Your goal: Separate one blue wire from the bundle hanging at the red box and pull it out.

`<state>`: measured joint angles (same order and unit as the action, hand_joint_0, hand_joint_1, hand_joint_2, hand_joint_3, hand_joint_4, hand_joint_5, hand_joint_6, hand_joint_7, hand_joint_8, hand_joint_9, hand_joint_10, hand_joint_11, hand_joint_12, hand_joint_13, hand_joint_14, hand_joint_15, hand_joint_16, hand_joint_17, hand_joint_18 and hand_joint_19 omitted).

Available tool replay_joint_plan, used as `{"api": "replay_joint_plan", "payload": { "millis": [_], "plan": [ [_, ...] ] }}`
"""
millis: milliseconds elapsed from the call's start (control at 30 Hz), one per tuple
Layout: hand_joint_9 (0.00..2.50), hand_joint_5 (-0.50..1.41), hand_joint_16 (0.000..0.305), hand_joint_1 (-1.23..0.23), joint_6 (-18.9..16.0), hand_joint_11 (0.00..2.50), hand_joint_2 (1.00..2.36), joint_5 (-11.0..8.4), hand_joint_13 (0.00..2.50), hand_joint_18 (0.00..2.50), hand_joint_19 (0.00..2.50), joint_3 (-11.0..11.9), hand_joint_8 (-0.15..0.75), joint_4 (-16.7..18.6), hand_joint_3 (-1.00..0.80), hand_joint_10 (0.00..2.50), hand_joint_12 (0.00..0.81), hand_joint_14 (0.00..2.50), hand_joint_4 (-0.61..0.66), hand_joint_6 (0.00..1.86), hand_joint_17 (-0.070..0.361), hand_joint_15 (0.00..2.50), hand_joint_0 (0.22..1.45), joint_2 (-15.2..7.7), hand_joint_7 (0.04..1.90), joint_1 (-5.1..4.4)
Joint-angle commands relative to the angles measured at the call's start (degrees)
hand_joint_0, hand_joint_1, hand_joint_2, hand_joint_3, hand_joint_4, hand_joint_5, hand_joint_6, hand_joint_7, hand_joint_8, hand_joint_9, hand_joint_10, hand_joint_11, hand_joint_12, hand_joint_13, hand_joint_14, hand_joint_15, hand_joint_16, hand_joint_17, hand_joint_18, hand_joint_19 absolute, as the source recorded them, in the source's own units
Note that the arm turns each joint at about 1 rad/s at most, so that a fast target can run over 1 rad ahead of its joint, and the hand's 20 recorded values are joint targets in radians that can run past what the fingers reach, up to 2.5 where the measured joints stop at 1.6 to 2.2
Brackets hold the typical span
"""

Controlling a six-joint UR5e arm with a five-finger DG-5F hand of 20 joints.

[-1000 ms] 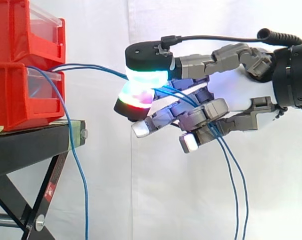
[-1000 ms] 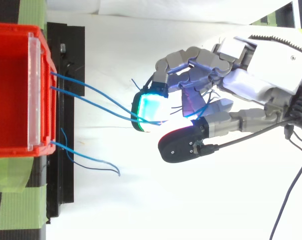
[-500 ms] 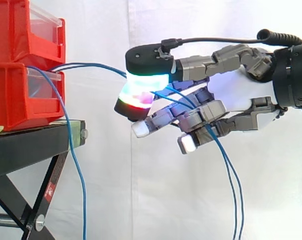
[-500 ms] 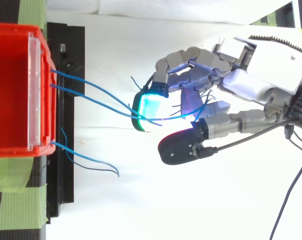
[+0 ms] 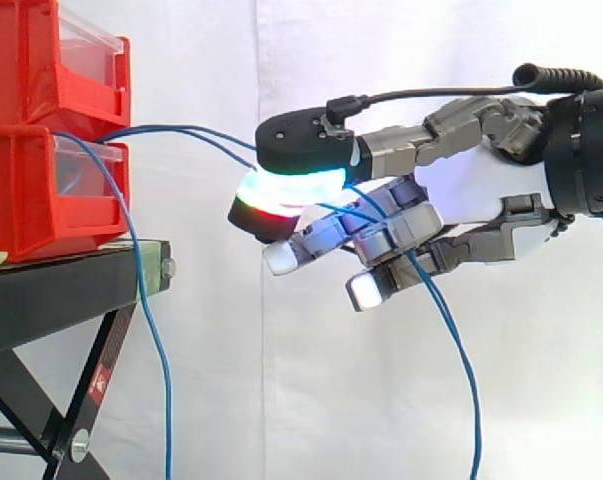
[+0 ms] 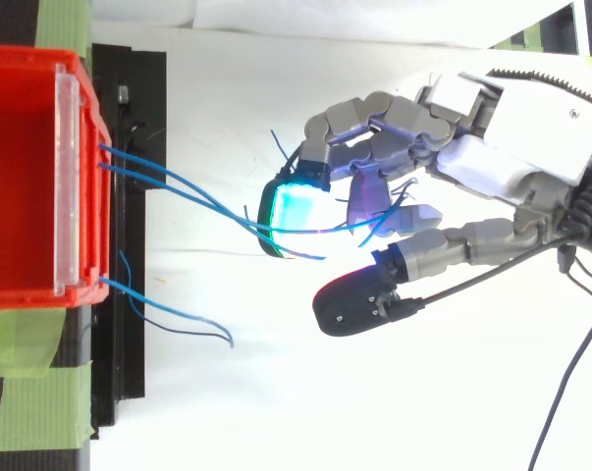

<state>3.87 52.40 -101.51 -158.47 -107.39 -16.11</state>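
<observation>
Two blue wires (image 5: 186,131) run from the front of the lower red bin (image 5: 41,190) across to my hand (image 5: 461,185). They pass under the thumb's glowing pad (image 5: 296,185), thread between the curled fingers and drop below the hand (image 5: 466,380). From above, the same wires (image 6: 188,191) cross the cyan fingertip (image 6: 294,208), and the black thumb (image 6: 359,299) stands a little off to the side of it. A third blue wire (image 5: 141,290) hangs free from the bin down past the stand, its loose end lying near the rail (image 6: 212,329).
A second red bin (image 5: 41,60) is stacked on the lower one. Both rest on a black stand (image 5: 61,290) whose edge is marked with green tape (image 6: 40,392). A white curtain hangs behind.
The thumb has swung sideways away from the cyan fingertip. The wires have slid along the fingers, and the two strands hanging below the hand now lie close together, nearly overlapping.
</observation>
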Motion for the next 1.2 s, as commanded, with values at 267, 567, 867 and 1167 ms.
{"api": "replay_joint_plan", "payload": {
  "millis": [267,567,867,1167],
  "plan": [
    [0.67,-0.23,0.051,-0.77,0.0,1.03,1.00,-0.02,0.69,0.68,1.24,0.0,0.315,0.0,-0.47,0.02,0.357,1.52,0.21,0.83,0.115,1.52,0.54,0.0,1.04,0.02],
    [0.70,-0.22,0.048,-0.77,0.0,1.03,1.01,-0.02,0.71,0.67,1.24,0.0,0.314,0.0,-0.40,0.02,0.339,1.47,0.21,0.83,0.108,1.52,0.59,0.0,1.05,-0.07],
    [0.64,-0.23,0.047,-0.92,0.0,1.03,1.03,-0.02,0.68,0.64,1.14,0.0,0.289,-0.2,-0.11,0.02,0.329,1.37,0.17,0.83,0.106,1.64,0.68,0.1,1.08,0.02],
    [0.52,-0.25,0.050,-1.02,0.0,1.01,1.01,0.16,0.61,0.56,1.08,0.0,0.270,-0.2,-0.40,0.02,0.324,1.25,0.16,0.82,0.111,1.72,0.70,0.0,1.10,0.02]
  ]
}}
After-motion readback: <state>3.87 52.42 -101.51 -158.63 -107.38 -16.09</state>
